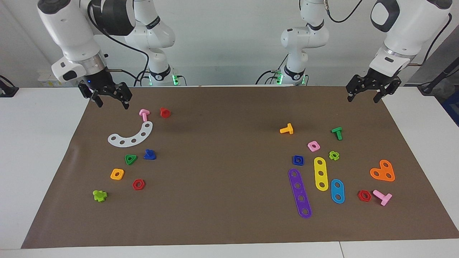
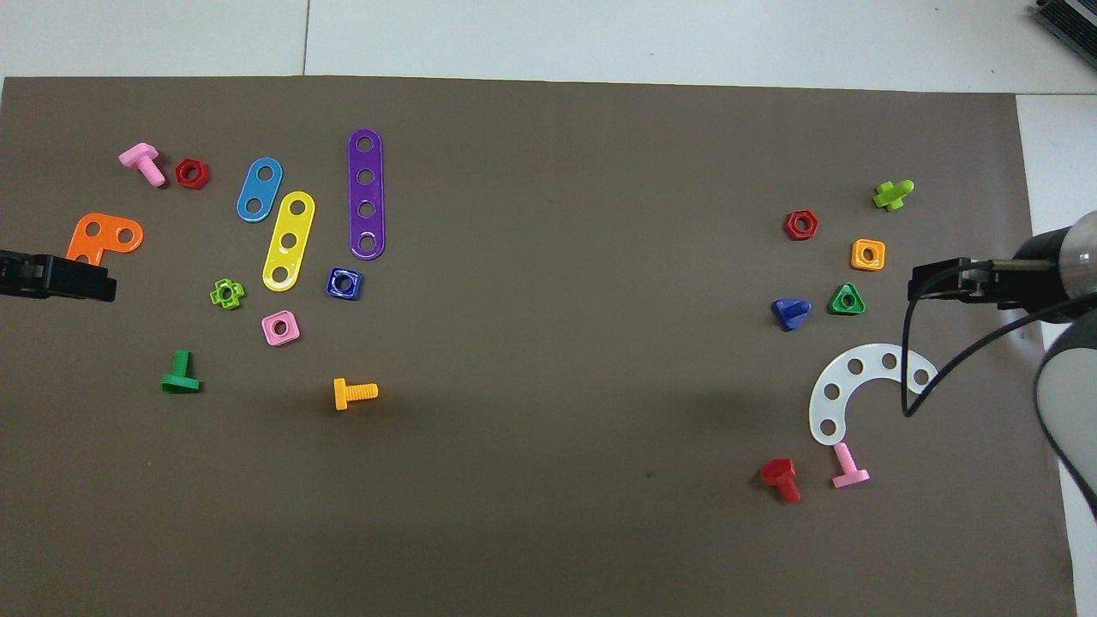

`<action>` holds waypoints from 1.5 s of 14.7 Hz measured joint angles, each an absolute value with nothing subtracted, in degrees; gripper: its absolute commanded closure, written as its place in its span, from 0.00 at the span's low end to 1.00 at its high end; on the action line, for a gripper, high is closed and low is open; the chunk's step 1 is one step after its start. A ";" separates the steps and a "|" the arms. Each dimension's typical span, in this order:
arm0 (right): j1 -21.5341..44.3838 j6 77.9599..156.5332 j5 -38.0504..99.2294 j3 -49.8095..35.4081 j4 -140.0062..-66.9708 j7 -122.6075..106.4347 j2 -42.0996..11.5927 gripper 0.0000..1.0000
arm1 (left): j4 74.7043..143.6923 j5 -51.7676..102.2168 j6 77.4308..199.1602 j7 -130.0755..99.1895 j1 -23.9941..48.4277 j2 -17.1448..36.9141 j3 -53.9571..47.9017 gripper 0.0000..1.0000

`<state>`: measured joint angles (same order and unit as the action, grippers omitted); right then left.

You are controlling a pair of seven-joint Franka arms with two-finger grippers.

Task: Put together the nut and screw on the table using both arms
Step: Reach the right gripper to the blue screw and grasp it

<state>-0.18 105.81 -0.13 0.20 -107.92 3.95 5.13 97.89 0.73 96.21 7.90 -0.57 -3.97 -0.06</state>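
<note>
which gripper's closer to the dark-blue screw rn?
Right. The right gripper hangs open over the mat's edge at the same end of the table as the screw. The left gripper, also open, waits above the mat's edge at the left arm's end.

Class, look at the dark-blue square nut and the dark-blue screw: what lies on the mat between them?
Nothing: between the nut and the screw only bare brown mat shows, in both the facing and overhead views.
</note>
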 measured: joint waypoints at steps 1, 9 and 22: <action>0.54 107.95 0.10 0.15 -110.32 2.76 4.84 0.00 | 97.89 0.73 96.21 7.90 -0.57 -3.97 -0.06 0.00; 5.39 133.77 1.88 0.02 -119.52 -8.45 -10.39 0.00 | 97.91 0.73 96.20 7.90 -0.57 -3.97 -0.06 0.00; 3.34 140.25 1.91 0.22 -123.98 -14.09 -11.76 0.67 | 97.90 0.73 96.21 7.89 -0.57 -3.97 -0.11 0.00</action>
